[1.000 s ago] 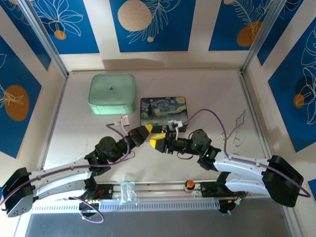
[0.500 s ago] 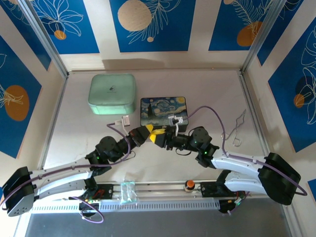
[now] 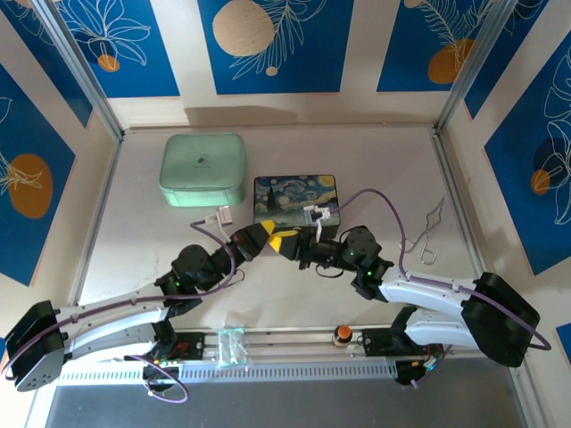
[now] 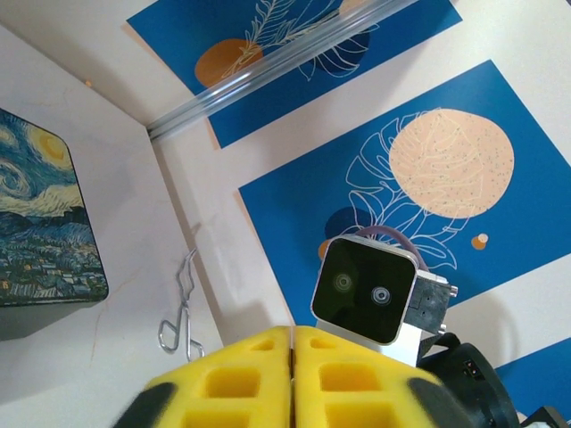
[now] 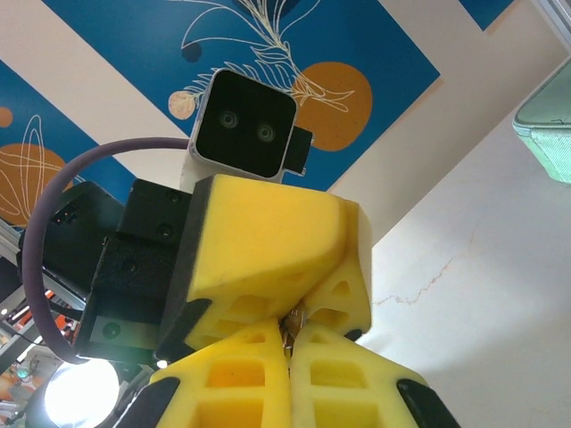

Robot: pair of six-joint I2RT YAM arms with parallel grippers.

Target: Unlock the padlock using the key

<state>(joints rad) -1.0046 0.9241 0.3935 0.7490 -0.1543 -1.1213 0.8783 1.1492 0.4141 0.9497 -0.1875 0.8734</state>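
Observation:
My two grippers meet tip to tip above the table, just in front of the dark painted box [image 3: 294, 198]. The left gripper [image 3: 269, 235] comes in from the left and the right gripper [image 3: 285, 240] from the right. In the right wrist view, the right gripper [image 5: 290, 341] is shut on a tiny metal piece [image 5: 294, 319], tinted brown by the foam; I take it for the key. From above, the left gripper's yellow fingers [image 5: 268, 232] begin to let go of the same piece. In its own view the left gripper [image 4: 293, 337] shows its pads close together. The padlock is hidden.
A mint-green case [image 3: 203, 169] lies at the back left, beside the painted box [image 4: 36, 223]. A bent wire tool with loop handles [image 3: 430, 232] lies near the right wall. An orange-topped knob [image 3: 342, 335] stands on the front rail.
The right gripper has shut its jaws at the left gripper's tips. The left arm has barely moved.

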